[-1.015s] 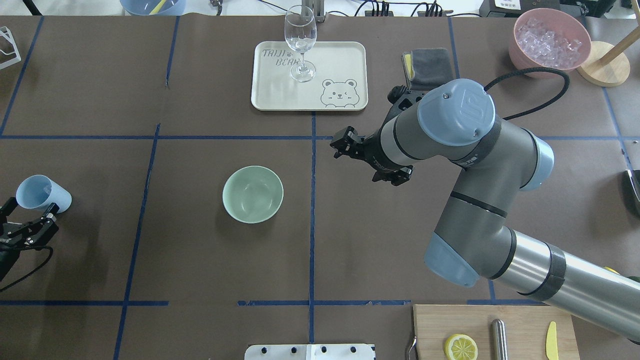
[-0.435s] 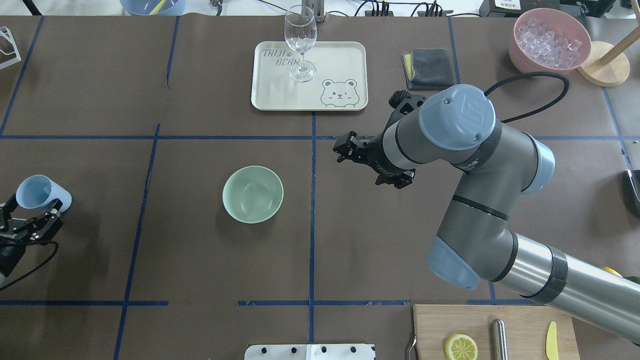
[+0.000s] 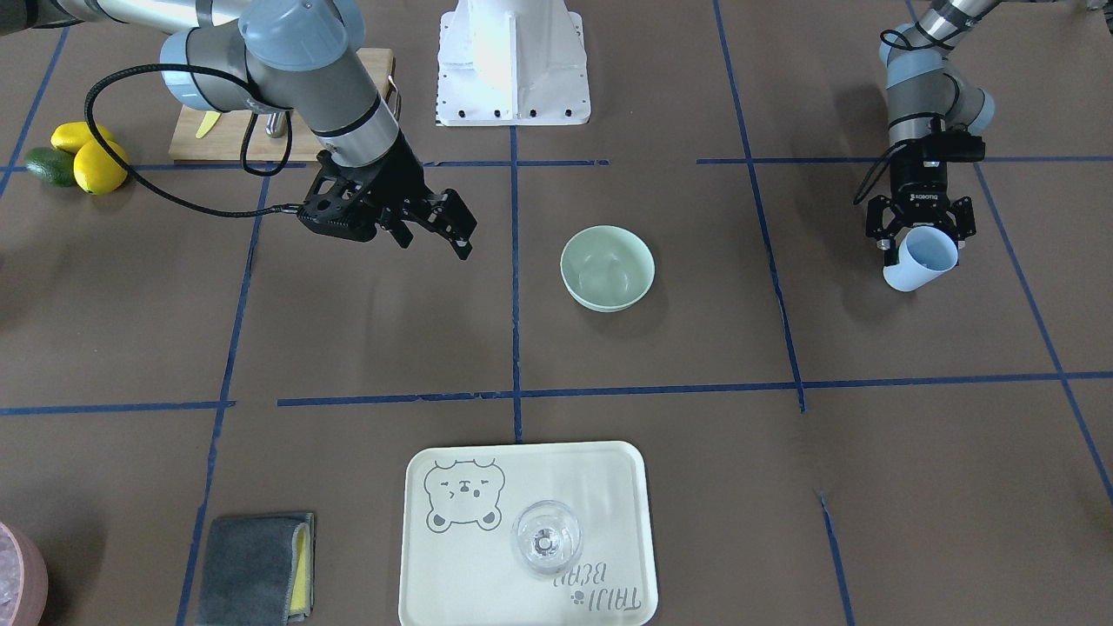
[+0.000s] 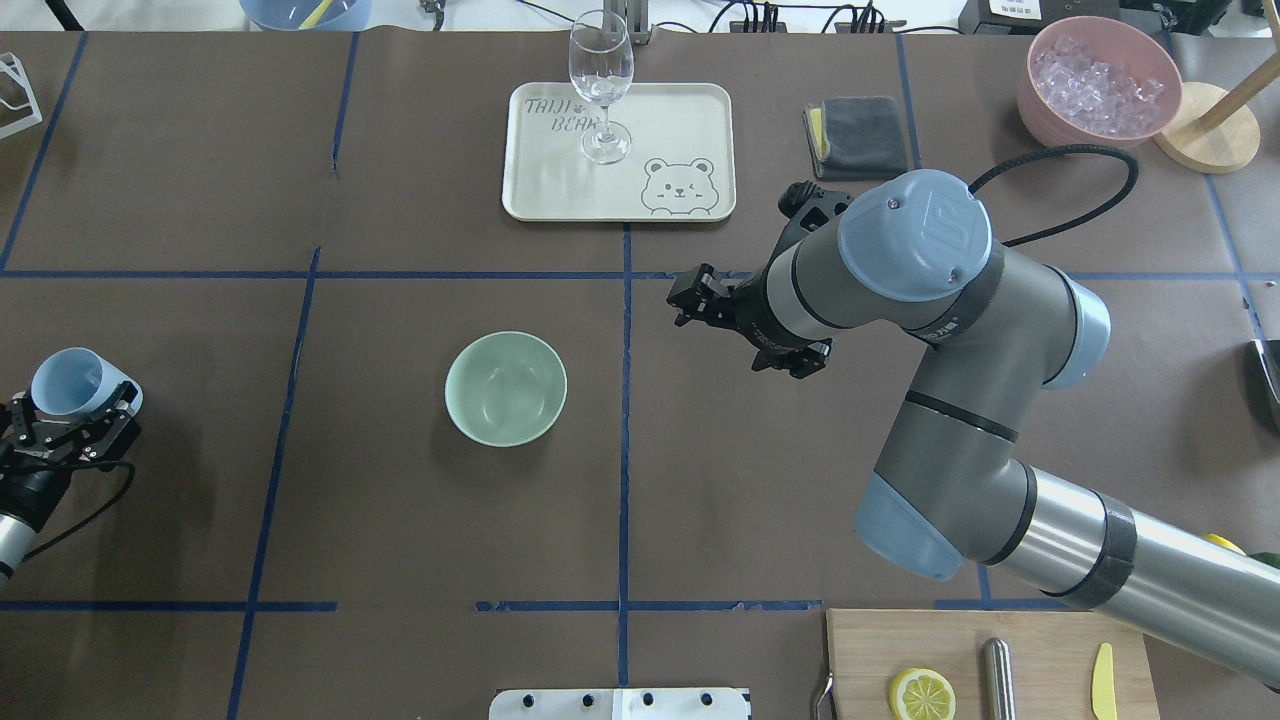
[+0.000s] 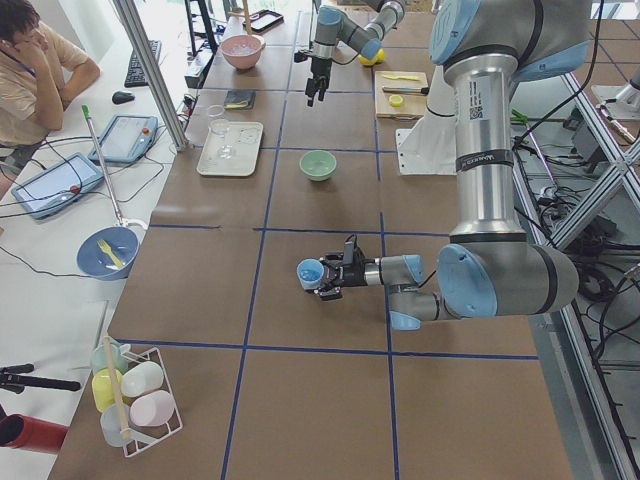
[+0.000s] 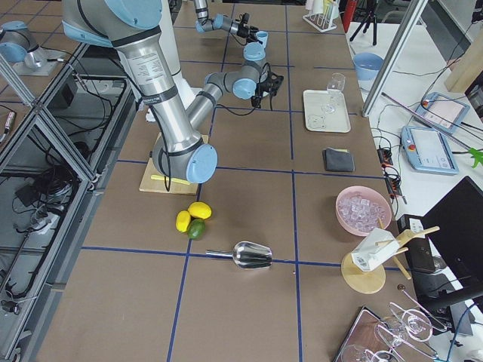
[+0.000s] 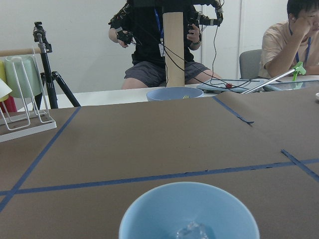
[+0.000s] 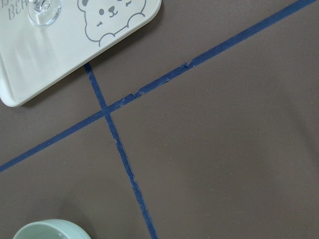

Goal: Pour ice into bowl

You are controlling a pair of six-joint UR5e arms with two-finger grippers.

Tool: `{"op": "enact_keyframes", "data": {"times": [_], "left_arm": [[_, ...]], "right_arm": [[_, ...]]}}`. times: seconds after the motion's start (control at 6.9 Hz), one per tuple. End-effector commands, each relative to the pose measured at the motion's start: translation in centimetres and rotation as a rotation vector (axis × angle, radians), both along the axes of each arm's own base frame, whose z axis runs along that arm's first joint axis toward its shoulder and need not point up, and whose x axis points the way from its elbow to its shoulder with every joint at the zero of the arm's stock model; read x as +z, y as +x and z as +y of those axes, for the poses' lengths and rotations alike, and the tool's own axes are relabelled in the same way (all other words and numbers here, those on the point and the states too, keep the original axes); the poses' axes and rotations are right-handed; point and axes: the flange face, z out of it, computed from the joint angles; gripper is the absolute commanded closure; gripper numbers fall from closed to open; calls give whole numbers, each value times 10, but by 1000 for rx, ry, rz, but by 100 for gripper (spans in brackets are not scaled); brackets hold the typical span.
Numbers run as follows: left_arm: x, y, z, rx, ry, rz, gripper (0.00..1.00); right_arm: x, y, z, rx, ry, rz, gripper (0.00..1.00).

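The mint-green bowl (image 4: pixel 505 388) (image 3: pixel 607 268) stands upright with nothing in it near the table's middle. A light blue cup (image 4: pixel 72 383) (image 3: pixel 922 261) stands at the table's left end. The ice (image 7: pixel 192 230) shows as small clear pieces at its bottom in the left wrist view. My left gripper (image 4: pixel 70 418) (image 3: pixel 922 235) is open, one finger on each side of the cup; I cannot tell whether they touch it. My right gripper (image 4: pixel 738 328) (image 3: pixel 435 236) hovers open with nothing in it, to the right of the bowl. Its wrist view catches the bowl's rim (image 8: pixel 47 230).
A cream tray (image 4: pixel 680 120) with a wine glass (image 4: pixel 600 85) sits at the far middle. A grey cloth (image 4: pixel 860 135) and a pink container (image 4: pixel 1035 105) of whitish cubes are far right. A cutting board (image 4: pixel 1040 650) lies at the near right. My right arm spans the right half.
My left gripper has moved forward, so the blue cup now sits between its fingers instead of beyond them. The right gripper has shifted slightly to the right and nearer.
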Motion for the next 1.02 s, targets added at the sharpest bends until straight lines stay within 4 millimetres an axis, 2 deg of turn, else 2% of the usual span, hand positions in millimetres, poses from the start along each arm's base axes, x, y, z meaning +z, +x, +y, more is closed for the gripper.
{"op": "enact_keyframes", "data": {"times": [0.0,0.29,0.44,0.58,0.73,0.87], "left_arm": [[0,0,-10,-4,-12,-6,2],[5,0,-14,6,-25,-15,4],[3,4,-16,6,-22,-8,9],[3,4,-16,6,-23,-9,46],[-11,9,-23,18,-11,7,99],[-42,12,-32,31,24,8,100]], "right_arm": [[-1,0,0,0,1,-1,0],[-1,0,0,0,1,-1,0],[-1,0,0,-1,2,-1,0],[0,-1,1,-2,1,0,0],[-2,0,1,0,3,-3,0],[-3,0,1,0,4,-5,0]]}}
